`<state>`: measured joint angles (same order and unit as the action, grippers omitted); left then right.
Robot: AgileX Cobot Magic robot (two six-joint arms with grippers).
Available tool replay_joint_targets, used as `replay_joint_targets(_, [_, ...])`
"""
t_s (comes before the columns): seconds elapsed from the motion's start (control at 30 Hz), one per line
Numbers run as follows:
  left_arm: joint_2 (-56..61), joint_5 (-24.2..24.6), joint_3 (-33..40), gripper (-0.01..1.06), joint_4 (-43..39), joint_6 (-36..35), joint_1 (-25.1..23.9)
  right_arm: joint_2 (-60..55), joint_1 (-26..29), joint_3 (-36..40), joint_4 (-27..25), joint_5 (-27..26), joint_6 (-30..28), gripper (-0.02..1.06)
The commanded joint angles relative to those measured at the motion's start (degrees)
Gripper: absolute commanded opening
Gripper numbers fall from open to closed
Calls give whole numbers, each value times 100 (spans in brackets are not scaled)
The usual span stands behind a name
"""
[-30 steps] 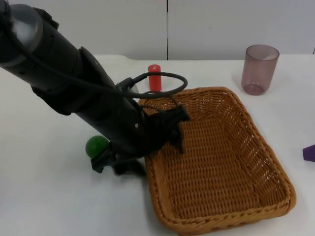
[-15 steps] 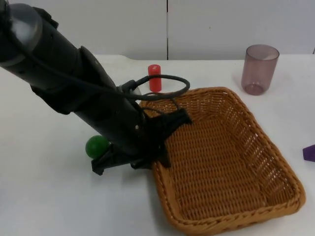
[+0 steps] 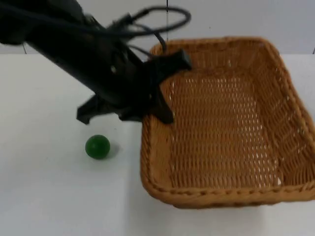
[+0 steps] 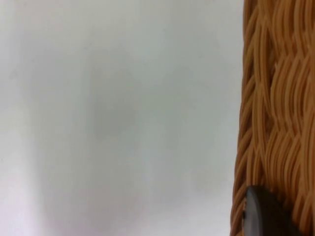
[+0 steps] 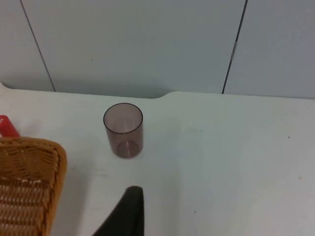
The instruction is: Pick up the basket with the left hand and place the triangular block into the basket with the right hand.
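A wicker basket (image 3: 221, 132) hangs in the air, lifted off the white table and tilted. My left gripper (image 3: 156, 102) is shut on the basket's left rim, one finger inside the wall and one outside. The woven wall (image 4: 275, 123) stands close against the left wrist camera, with a black fingertip (image 4: 261, 216) pressed on it. My right gripper (image 5: 129, 216) waits above the table near the basket's far right corner (image 5: 29, 172), facing the cup. The raised basket hides the table behind it in the top view.
A green ball (image 3: 97, 146) lies on the table left of the basket, below the left arm. A translucent purple cup (image 5: 123, 129) stands upright near the grey partition wall. The edge of a red block (image 5: 7, 126) peeks out behind the basket.
The left arm has risen and lifted the basket off the table toward the camera. The basket now covers the cup, the red block and the purple piece in the top view. The green ball stays put.
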<state>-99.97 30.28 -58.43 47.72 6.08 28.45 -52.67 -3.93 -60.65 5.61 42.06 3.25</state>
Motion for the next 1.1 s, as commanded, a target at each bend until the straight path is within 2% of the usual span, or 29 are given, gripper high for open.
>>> replay_joint_targets(0.0, [318, 275, -8, 1, -49, -41, -116, 4, -12, -43, 4, -48, -26, 105])
replay_joint_targets(0.13, [558, 772, -19, 1, -78, -41, -555, 4, -12, -43, 4, 29, -161, 105])
replay_joint_targets(0.33, [570, 1151, -19, 1, -303, -56, -1105, 4, -12, -43, -9, 138, -192, 105])
replay_joint_targets(0.43, [570, 1269, -19, 1, -625, -200, -1329, -40, -12, -43, -388, 348, -599, 105])
replay_joint_targets(0.53, [570, 1269, -19, 1, -774, -211, -1328, -247, -12, -43, -856, 579, -1179, 105])
replay_joint_targets(0.73, [570, 1269, -19, 1, -774, -211, -1328, -816, -12, -43, -1090, 650, -1800, 105])
replay_joint_targets(0.9, [570, 1296, -19, 1, -774, -211, -1328, -1559, -12, -43, -1155, 324, -2310, 105])
replay_joint_targets(1.07, [570, 1296, -19, 1, -774, -211, -1328, -2895, -12, -43, -1226, 4, -3153, 105])
